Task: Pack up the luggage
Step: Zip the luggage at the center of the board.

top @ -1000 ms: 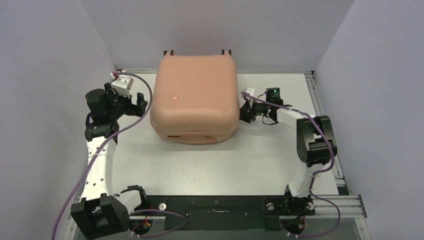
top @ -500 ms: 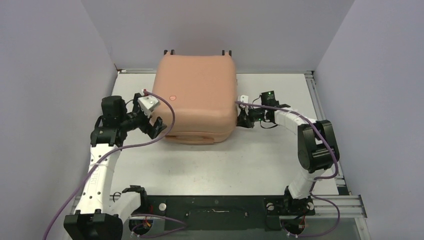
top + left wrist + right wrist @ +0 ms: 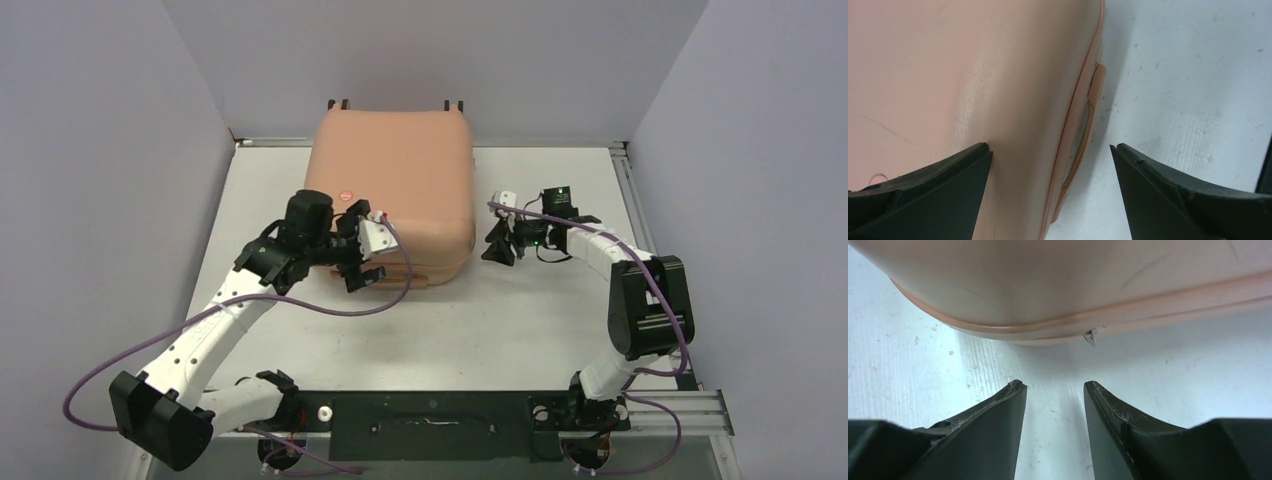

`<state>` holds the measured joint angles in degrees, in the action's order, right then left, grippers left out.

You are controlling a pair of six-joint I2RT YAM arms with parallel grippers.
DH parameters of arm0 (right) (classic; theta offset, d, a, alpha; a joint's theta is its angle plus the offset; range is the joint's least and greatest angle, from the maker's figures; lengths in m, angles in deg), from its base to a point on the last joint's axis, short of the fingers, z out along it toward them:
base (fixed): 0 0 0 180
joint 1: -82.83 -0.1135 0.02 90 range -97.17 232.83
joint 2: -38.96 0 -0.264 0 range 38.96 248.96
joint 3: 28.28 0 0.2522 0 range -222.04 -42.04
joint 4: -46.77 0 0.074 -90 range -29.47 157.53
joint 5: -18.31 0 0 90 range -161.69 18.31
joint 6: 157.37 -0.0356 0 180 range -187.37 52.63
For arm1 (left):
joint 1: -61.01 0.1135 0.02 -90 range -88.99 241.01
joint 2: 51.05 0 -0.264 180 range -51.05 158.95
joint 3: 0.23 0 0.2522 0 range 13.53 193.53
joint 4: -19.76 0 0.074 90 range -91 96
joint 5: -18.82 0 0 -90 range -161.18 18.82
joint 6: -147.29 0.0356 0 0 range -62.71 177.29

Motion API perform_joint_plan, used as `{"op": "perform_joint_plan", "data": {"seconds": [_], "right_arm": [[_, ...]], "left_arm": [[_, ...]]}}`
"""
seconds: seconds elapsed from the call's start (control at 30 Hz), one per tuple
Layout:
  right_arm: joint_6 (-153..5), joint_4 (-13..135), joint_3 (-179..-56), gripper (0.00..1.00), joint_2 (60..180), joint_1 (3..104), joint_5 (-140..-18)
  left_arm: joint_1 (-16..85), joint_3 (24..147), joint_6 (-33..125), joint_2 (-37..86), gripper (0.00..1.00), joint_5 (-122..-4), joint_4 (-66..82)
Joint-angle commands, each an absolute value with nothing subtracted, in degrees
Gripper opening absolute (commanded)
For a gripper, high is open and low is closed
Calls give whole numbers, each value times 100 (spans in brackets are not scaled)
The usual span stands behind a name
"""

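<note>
Left tool [image 3: 358, 268] and right tool [image 3: 497, 246] gape near one luggage [image 3: 395, 170].

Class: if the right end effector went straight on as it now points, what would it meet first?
Probably the side of the peach-pink hard-shell suitcase, across a strip of white table from the right end effector; depth is uncertain.
</note>
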<state>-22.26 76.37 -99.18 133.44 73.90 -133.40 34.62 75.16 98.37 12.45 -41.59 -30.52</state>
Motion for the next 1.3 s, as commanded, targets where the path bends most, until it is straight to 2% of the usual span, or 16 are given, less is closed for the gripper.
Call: {"op": "perform_joint_plan", "data": {"seconds": [0.0,0.23,0.57,0.63,0.8,0.9,1.1,1.27], "right_arm": [[-2479,7184,-9958,47,13070,7500,-13441],[-3229,6576,-9876,48,12810,7066,-12925],[-3987,5484,-9491,48,12584,6553,-12404],[-3939,5544,-9530,49,12587,6551,-12364],[-3383,6207,-9760,58,12563,6880,-12580],[-3089,6589,-9914,60,12650,7184,-12838],[-2691,6554,-9995,62,13135,7342,-12987],[-2816,5714,-9804,62,13415,7047,-12977]], "left_arm": [[2980,7596,10069,1455,96,-5882,-2369],[2832,7247,10022,1301,96,-7782,-1196],[2928,7154,9930,1090,96,-8881,-614],[2945,7285,9822,1071,96,-8665,-903],[2929,7692,9735,1040,96,-6952,-2294],[2903,7726,9821,1040,96,-6260,-2686],[2817,7761,9808,1169,96,-5685,-2810],[2762,7722,9508,1345,96,-5362,-2651]]}}
